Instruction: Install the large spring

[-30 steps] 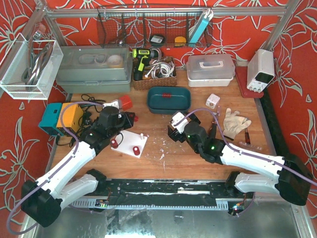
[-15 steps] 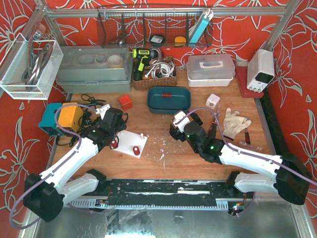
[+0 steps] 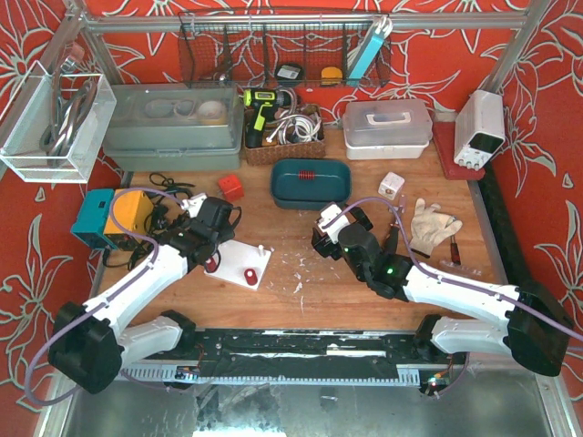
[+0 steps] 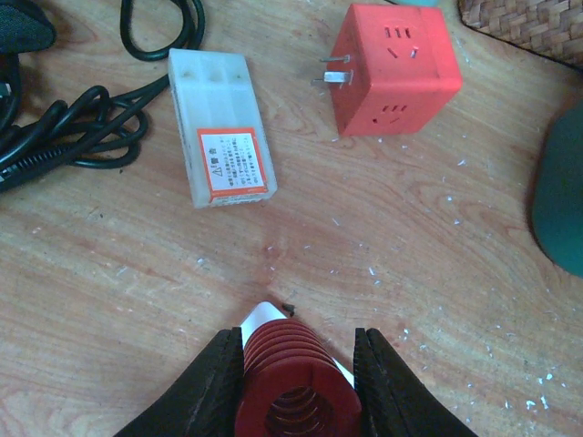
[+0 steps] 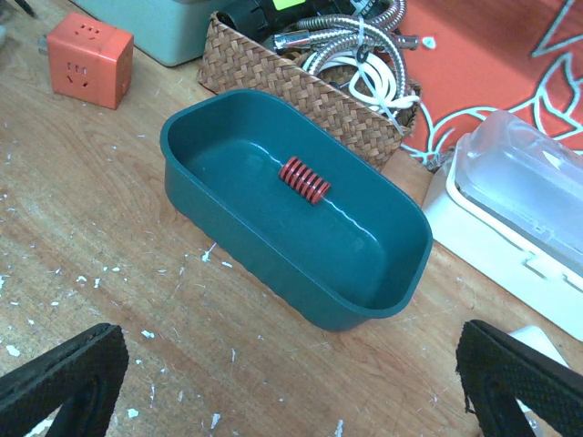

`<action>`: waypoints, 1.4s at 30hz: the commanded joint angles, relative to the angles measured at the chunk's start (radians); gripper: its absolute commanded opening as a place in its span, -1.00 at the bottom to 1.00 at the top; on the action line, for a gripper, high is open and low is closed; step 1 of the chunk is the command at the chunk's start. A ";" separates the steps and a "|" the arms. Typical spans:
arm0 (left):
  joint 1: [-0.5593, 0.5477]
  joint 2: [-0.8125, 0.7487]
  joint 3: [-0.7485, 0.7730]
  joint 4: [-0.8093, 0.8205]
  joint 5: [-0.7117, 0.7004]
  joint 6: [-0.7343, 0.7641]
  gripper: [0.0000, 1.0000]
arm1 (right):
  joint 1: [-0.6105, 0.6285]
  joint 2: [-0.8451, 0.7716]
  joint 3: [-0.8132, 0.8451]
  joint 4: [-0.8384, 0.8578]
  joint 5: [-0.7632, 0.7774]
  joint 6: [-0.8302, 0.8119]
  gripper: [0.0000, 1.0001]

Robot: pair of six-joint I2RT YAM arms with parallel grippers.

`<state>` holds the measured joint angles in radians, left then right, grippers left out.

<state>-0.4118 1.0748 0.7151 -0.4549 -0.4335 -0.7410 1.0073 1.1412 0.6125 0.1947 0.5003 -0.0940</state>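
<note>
The large spring (image 4: pixel 296 382) is pinched between the fingers of the left gripper (image 4: pixel 298 344), over the white plate (image 3: pixel 239 259); the right gripper (image 5: pixel 287 382) is spread wide.

1. The top external view looks steeply down from high behind the near edge of the table (image 3: pixel 437 273), far enough to hold it whole, with the teal tub (image 3: pixel 311 183) near the frame's middle.
2. The left wrist view hangs close above the table left of the tub, tilted down; the tub's rim clips its right edge.
3. The right wrist view stands near, in front of the tub, looking across it.
4. All three share the tub and the red plug cube (image 3: pixel 230 188) left of it
</note>
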 commanded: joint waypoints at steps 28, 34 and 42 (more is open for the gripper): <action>0.014 0.159 0.025 0.053 -0.058 -0.043 0.04 | -0.006 -0.005 0.006 0.008 0.016 0.013 0.98; 0.015 0.140 0.059 0.060 -0.021 -0.004 0.45 | -0.014 0.011 0.043 -0.055 -0.071 0.036 0.98; 0.015 -0.056 -0.011 0.348 0.317 0.190 0.93 | -0.106 0.094 0.179 -0.198 -0.235 0.124 0.98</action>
<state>-0.4046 1.1374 0.7521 -0.3145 -0.3161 -0.6621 0.9565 1.1912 0.7017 0.0940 0.3878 -0.0555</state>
